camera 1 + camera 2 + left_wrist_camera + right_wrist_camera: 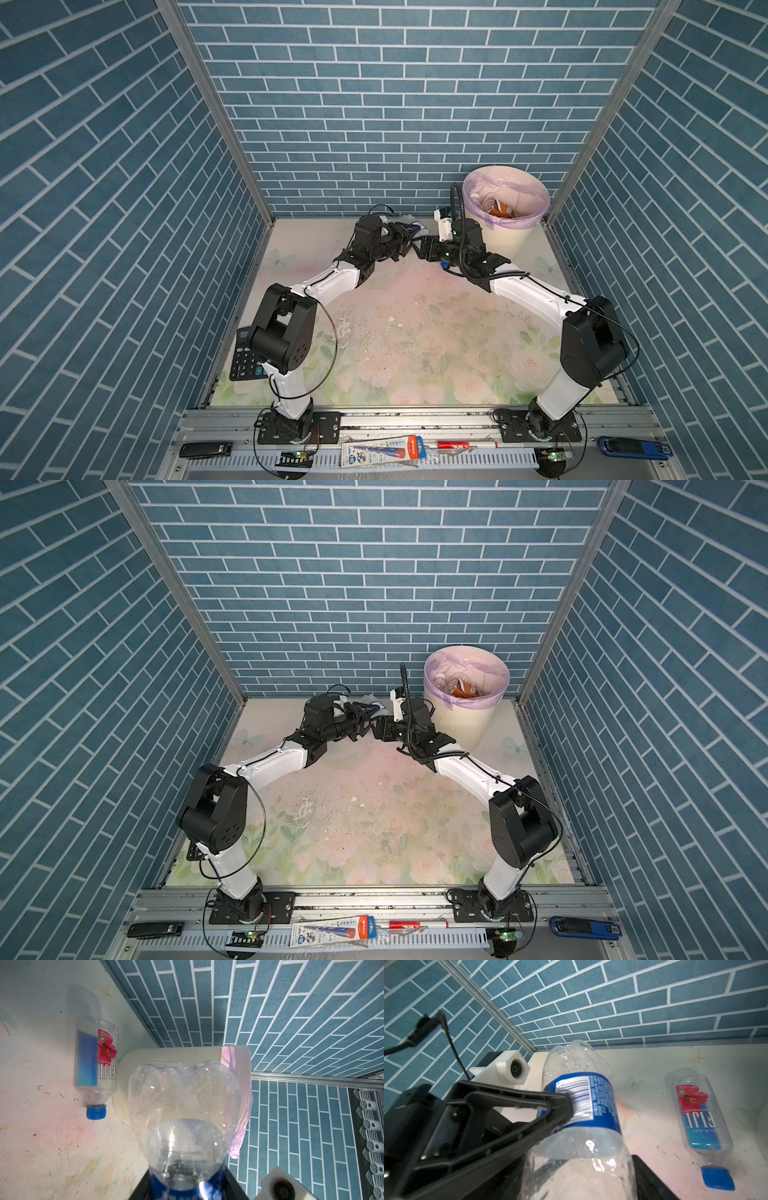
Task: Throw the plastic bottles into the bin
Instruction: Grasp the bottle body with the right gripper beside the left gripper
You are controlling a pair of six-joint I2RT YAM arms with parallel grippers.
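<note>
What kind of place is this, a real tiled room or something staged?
Probably a staged robot test booth, not a real room: brick-print panels in metal framing, two robot arms bolted to a rail, and a floral tabletop with a bin.

Table (415,332): closed by a back wall at its far edge.
Bin (505,243): stands on the table in the far right corner, by the back wall; bottles (496,205) lie inside it.
Gripped bottle (581,1105): above the table, left of the bin, clamped in the left gripper (409,246); its near end sits between the right gripper (424,249) fingers.
Loose bottle (699,1118): lies flat on the table along the back wall, close beside the bin's base, behind the grippers.
Calculator (245,361): near left table edge, partly under the left arm.
Pen pack (380,451): on the front rail, between the arm bases.
</note>
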